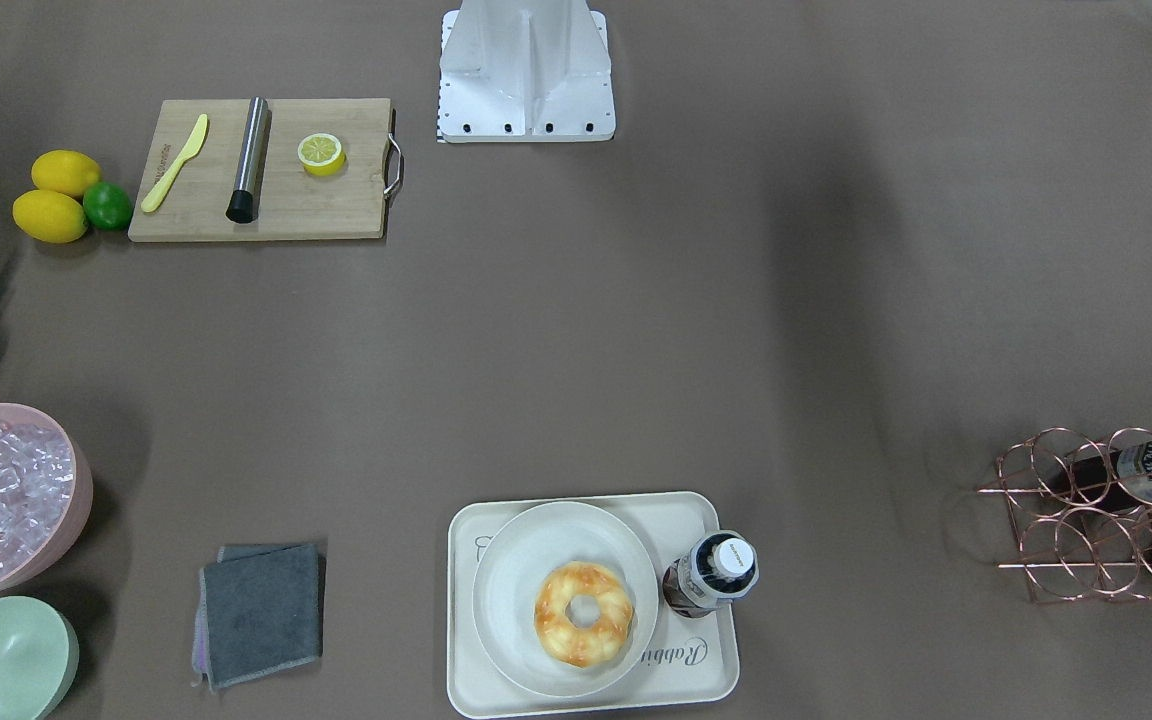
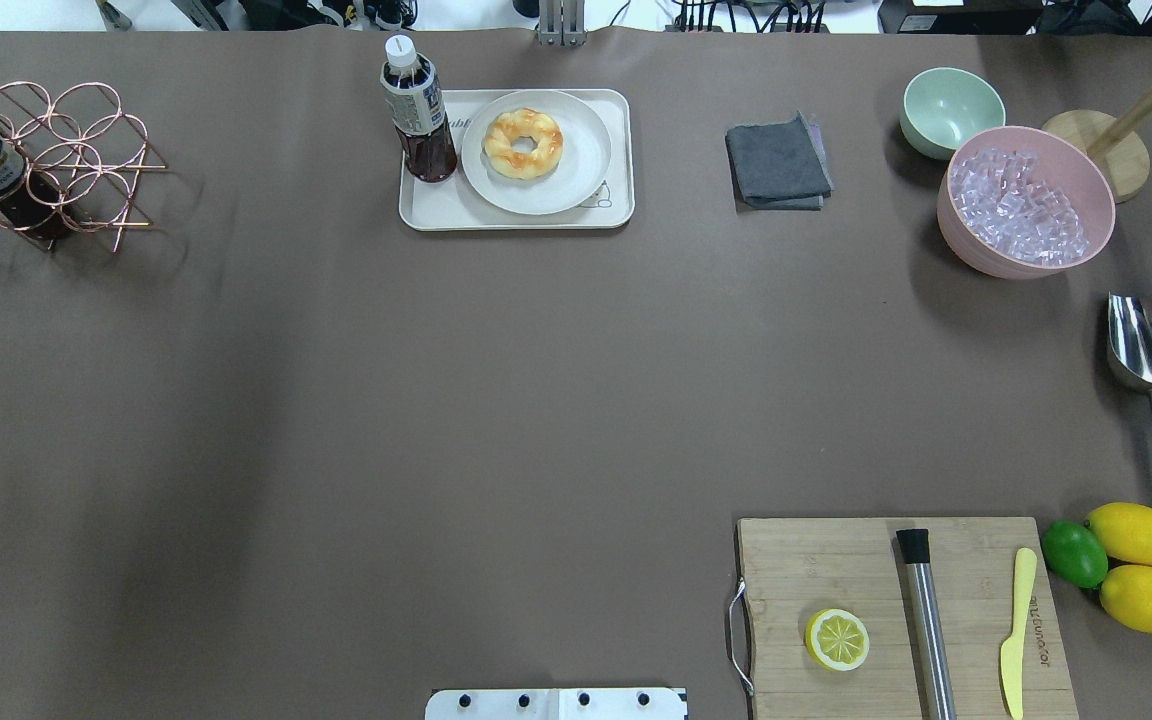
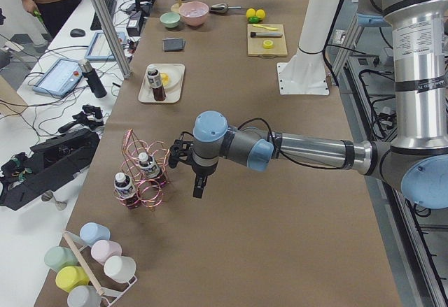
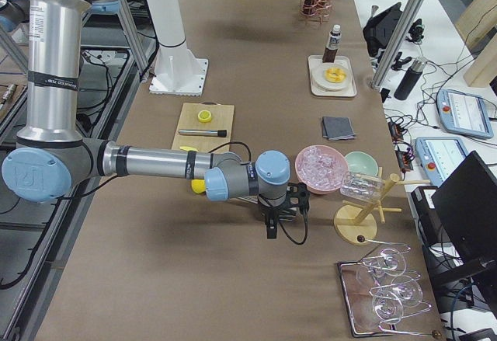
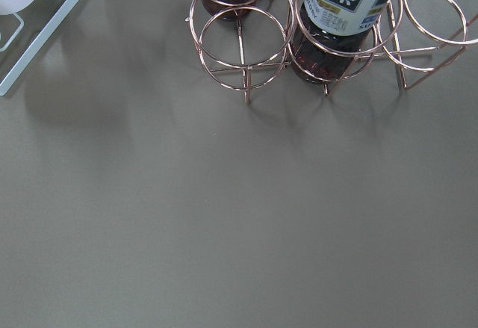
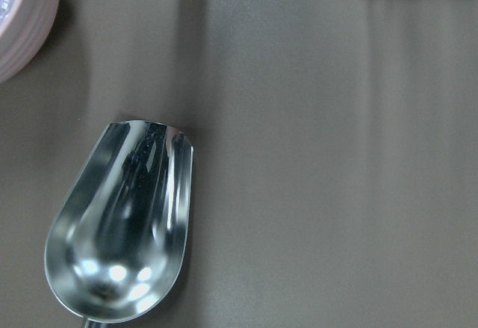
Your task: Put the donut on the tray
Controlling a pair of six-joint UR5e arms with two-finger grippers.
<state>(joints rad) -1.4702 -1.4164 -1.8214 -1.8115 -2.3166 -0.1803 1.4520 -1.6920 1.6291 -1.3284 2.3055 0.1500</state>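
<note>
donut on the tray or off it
On it, indirectly: the donut lies on a round plate that sits inside the tray.

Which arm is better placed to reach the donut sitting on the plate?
Left, probably. The donut lies on the plate on the tray, slightly left of centre; the left gripper hangs by the wine rack, nearer than the right gripper by the scoop.

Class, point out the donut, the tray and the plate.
donut [image 2: 499,143], overhead view, ring left of hole
tray [image 2: 436,208], overhead view, bare lower-left corner
plate [image 2: 588,163], overhead view, bare right side
</note>
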